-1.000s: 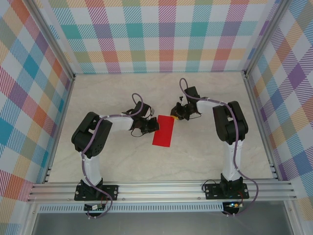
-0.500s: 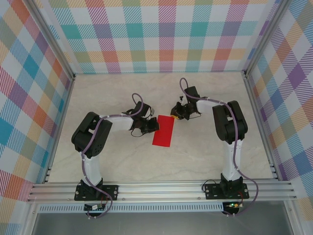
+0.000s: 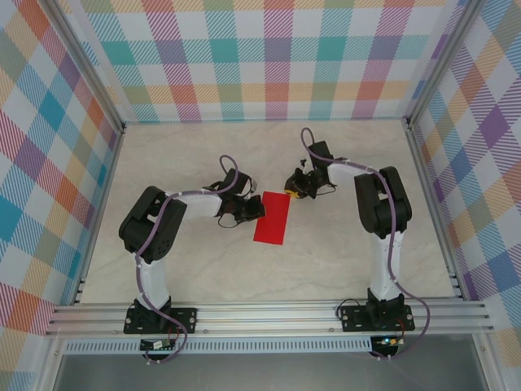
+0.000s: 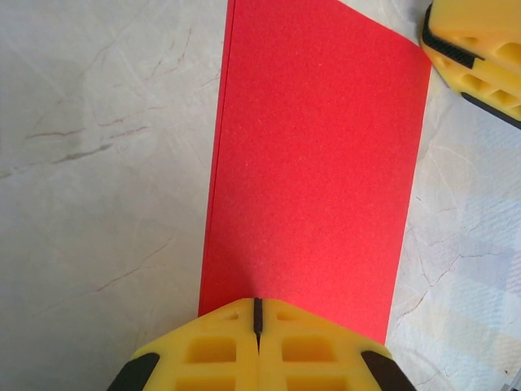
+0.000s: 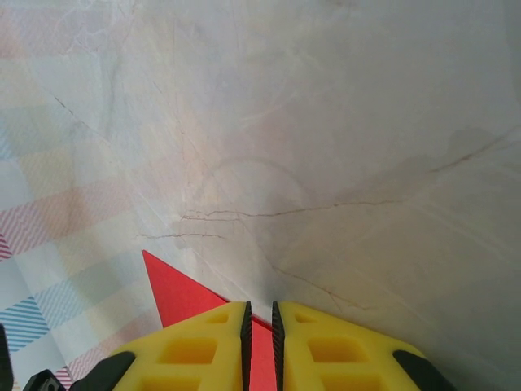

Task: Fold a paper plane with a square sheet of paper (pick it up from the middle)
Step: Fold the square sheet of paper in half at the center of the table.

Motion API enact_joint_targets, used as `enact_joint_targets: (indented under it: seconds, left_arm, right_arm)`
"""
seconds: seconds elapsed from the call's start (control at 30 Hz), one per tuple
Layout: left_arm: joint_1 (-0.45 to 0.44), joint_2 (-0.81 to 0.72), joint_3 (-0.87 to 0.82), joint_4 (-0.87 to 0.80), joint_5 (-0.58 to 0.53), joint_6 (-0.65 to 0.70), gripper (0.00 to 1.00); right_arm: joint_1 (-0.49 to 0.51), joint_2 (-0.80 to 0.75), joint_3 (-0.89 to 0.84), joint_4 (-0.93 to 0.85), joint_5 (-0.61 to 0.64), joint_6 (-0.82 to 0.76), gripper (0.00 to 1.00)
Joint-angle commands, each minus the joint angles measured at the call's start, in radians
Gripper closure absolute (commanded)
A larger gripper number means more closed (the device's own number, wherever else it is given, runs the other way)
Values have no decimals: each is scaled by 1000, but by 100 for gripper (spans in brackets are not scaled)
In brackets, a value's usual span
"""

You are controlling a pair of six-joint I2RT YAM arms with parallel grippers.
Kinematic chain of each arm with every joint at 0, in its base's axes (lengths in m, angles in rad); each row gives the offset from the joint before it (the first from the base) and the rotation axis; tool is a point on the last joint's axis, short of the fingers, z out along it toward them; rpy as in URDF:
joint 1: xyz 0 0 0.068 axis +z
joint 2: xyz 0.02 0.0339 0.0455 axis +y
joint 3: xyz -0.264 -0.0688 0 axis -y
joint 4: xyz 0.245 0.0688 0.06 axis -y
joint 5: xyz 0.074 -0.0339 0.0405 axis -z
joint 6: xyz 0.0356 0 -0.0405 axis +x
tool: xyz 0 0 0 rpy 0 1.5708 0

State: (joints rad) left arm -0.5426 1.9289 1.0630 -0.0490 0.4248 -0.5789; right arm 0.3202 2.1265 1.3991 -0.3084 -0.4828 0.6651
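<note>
The paper lies flat between both arms. My left gripper is closed, tips at its left edge; my right gripper is almost closed over the far-right corner, hold unclear. Thin, light, floppy: I'd pinch mid-edge gently.

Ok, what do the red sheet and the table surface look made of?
Red sheet of paper: thin matte paper, faintly grainy; a doubled left edge suggests it is folded. Table: smooth, pale, grey-veined marble look; real stone or printed laminate, I cannot tell.

square sheet of paper bright red — table marbled cream, walls pastel plaid; left tool, right tool yellow.
</note>
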Motion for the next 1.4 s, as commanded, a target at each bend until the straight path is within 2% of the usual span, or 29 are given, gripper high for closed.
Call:
enact_joint_targets:
  seconds: [0.0, 0.33, 0.6, 0.8, 0.9, 1.0, 1.23, 1.37]
  left_arm:
    - [-17, 33, -51, -164, -79, 19, 100]
    - [-16, 39, -41, -169, -78, 20, 100]
    - [-17, 43, -43, -169, -80, 19, 100]
    - [-17, 41, -44, -170, -78, 19, 100]
    - [-17, 35, -41, -175, -80, 19, 100]
    - [-17, 36, -37, -186, -83, 23, 100]
    - [-17, 35, -34, -195, -84, 30, 100]
    - [-17, 30, -42, -192, -91, 29, 100]
  right_arm:
    - [-7, -70, 12, 7, -41, -6, 83]
    - [-4, -15, -77, 91, -67, 28, 83]
    - [6, -2, -70, 3, 55, -28, 83]
    - [8, -101, -104, 24, 9, -38, 83]
    - [8, -206, -215, 101, -45, -19, 82]
    - [22, -250, -316, 193, -138, 31, 82]
    - [96, -289, -417, 253, -149, 74, 82]
    - [136, -310, -496, 265, -105, 82, 82]
